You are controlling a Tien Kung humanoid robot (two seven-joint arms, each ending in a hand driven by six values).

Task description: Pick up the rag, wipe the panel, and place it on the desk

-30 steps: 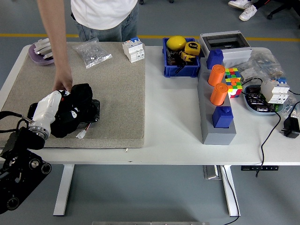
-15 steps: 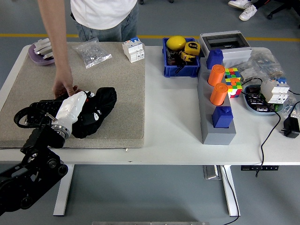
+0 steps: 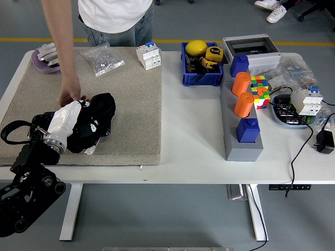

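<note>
Black rag [image 3: 97,121] beside person's hand [image 3: 69,97].

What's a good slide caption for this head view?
Robot's left hand presses a black rag on the beige mat while a person's hand steadies the panel's far side.

This looks like a robotics lab or workshop. Beyond the left hand [image 3: 65,119], to its right, the white table [image 3: 193,146] holds a blue bin [image 3: 201,78] of tools, circuit breakers [image 3: 148,55], a grey enclosure [image 3: 251,48], and loose cables [image 3: 306,144]. Farther off, behind the table, a yellow line [image 3: 178,41] marks the grey floor [image 3: 172,21], as in test bays.
</note>
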